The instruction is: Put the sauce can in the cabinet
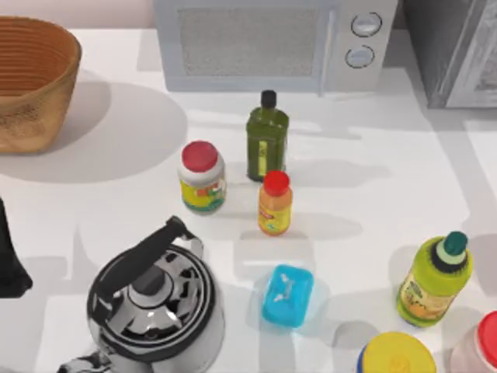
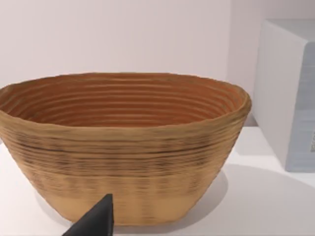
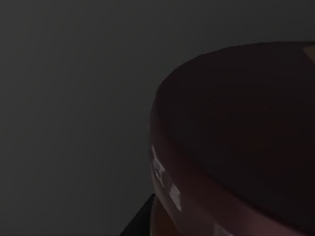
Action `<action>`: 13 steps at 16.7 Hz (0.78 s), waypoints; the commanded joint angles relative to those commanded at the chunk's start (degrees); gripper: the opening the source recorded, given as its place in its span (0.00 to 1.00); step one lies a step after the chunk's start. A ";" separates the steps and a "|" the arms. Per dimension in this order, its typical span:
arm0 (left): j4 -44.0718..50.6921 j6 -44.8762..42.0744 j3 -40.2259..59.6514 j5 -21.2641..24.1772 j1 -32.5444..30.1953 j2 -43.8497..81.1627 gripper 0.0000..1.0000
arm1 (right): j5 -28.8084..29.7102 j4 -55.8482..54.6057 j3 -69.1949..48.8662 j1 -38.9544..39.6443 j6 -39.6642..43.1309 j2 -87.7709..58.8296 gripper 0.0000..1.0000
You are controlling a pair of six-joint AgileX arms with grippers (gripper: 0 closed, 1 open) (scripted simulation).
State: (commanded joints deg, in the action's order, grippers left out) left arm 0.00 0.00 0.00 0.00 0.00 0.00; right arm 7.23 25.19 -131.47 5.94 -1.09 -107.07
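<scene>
Worktop (image 1: 93, 194) from above: white, crowded. Wicker basket (image 1: 31, 81) at far left, white microwave (image 1: 272, 43) at the back centre, and a corner of the grey cabinet (image 1: 454, 50) at back right. In the middle stand a dark green bottle (image 1: 267, 140), a red-lidded jar (image 1: 202, 177) and a small orange bottle (image 1: 275, 203). A kettle (image 1: 155, 299) sits near the front left, with a blue box (image 1: 287, 295) to its right. A dark part of my left arm (image 1: 9, 260) is parked at the left edge.

Left wrist view: the basket (image 2: 123, 147) close ahead, with one dark fingertip (image 2: 98, 219) low before it; I cannot tell whether that hand is spread.

Right wrist view: dark. I make out the maroon top of the sauce can (image 3: 236, 142) very close to the camera. I cannot tell the right hand's state.
</scene>
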 joint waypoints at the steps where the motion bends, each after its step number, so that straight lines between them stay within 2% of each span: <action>1: 0.00 0.00 0.00 0.00 0.00 0.00 1.00 | 0.00 0.00 0.00 0.00 0.00 0.00 0.00; 3: 0.00 0.00 0.00 0.00 0.00 0.00 1.00 | 0.00 0.00 0.00 0.00 0.00 0.00 0.00; 13: 0.00 0.00 0.00 0.00 0.00 0.00 1.00 | 0.00 0.00 0.00 0.00 0.00 0.00 0.75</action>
State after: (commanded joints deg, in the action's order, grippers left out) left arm 0.00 0.00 0.00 0.00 0.00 0.00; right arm 7.23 25.19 -131.47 5.94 -1.09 -107.07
